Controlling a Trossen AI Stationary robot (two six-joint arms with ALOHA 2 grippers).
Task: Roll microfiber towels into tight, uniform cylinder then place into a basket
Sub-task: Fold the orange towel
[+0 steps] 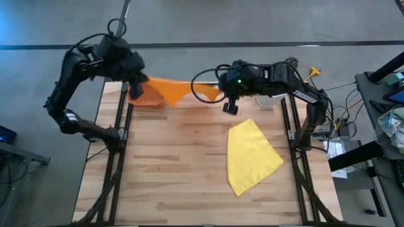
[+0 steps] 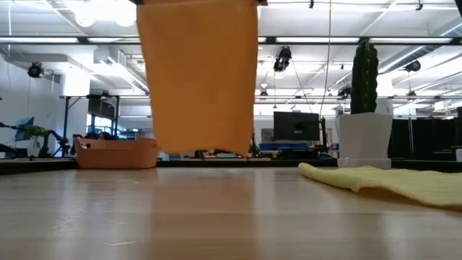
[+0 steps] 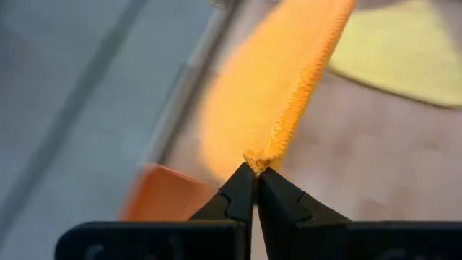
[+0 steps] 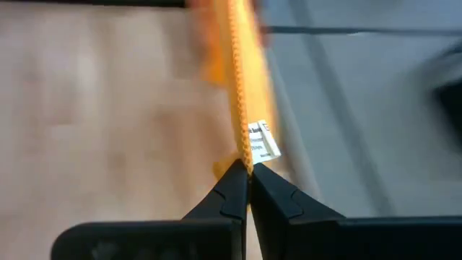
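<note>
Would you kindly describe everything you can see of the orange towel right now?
The orange towel is a soft, bright cloth with a stitched hem and a small white label near one corner. It hangs stretched in the air above the table's far edge, clear of the tabletop, pinched at one corner by the shut left gripper and at another by the shut right gripper.

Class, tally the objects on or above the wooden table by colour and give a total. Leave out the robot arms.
Orange: 2, hanging orange microfiber towel; shallow red-orange plastic basket
Yellow: 1, flat yellow microfiber towel
White: 1, white pot with green cactus
Total: 4
</note>
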